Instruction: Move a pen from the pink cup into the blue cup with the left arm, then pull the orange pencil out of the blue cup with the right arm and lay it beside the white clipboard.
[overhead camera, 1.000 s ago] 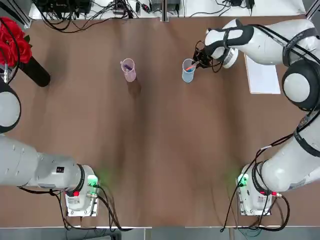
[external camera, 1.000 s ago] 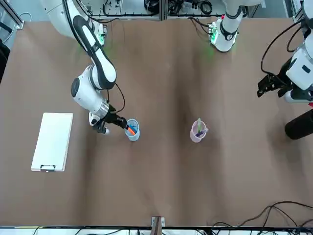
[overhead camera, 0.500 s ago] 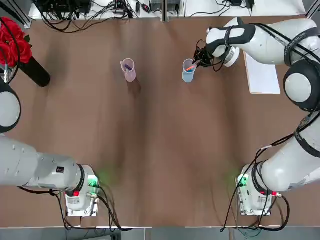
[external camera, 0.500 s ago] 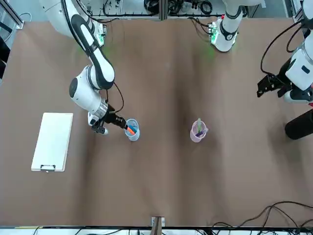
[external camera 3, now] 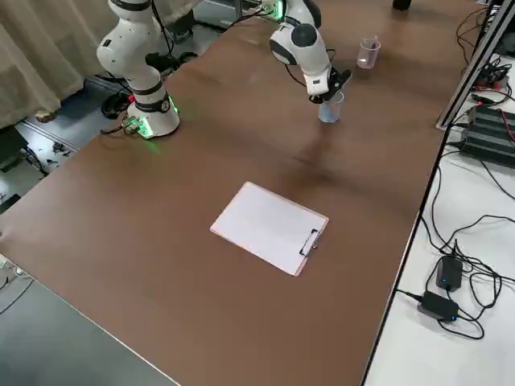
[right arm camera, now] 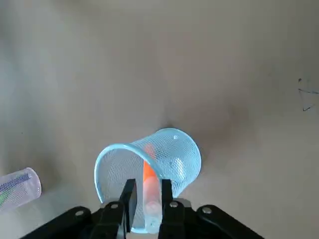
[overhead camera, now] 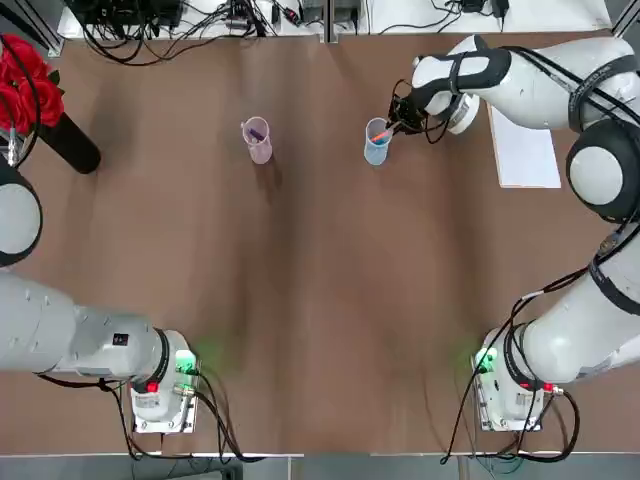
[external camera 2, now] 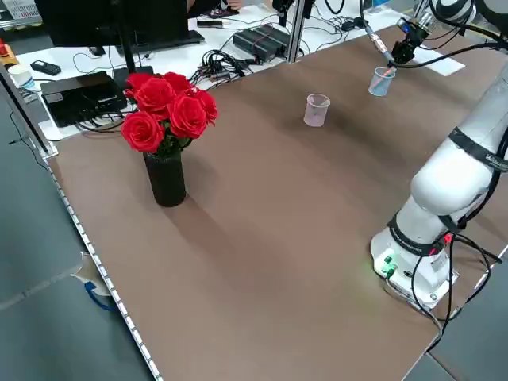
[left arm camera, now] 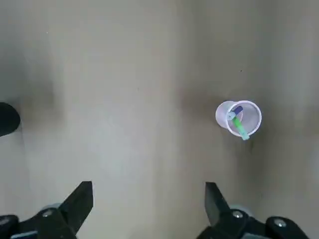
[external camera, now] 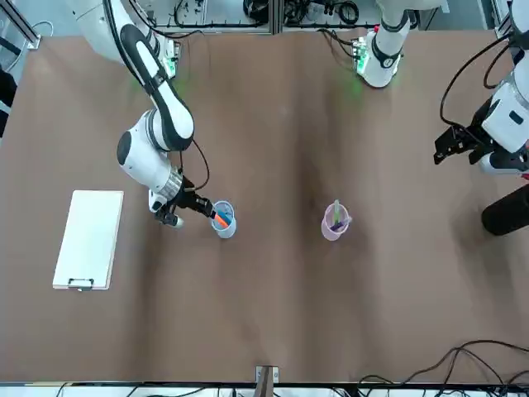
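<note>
The blue mesh cup [overhead camera: 376,142] stands near the table's far edge, right of centre, with the orange pencil [right arm camera: 148,177] leaning out of it. My right gripper [right arm camera: 148,196] lies level at the cup's rim, part open around the pencil's upper end, one finger on each side. The pink cup [overhead camera: 257,140] stands to its left and holds a green pen [left arm camera: 241,128] and a blue one. My left gripper [left arm camera: 148,199] hangs open and empty high over the table's left side, well away from the pink cup [left arm camera: 238,118]. The white clipboard [overhead camera: 525,150] lies right of the blue cup.
A black vase of red roses [overhead camera: 68,143] stands at the far left of the table, close to my left arm [external camera: 496,124]. Cables and boxes line the bench beyond the far edge. Bare brown table [overhead camera: 330,300] spreads between the cups and the arm bases.
My right gripper's fingers have drawn together around the orange pencil, and its wrist has shifted slightly. The cups, clipboard and left arm have stayed put.
</note>
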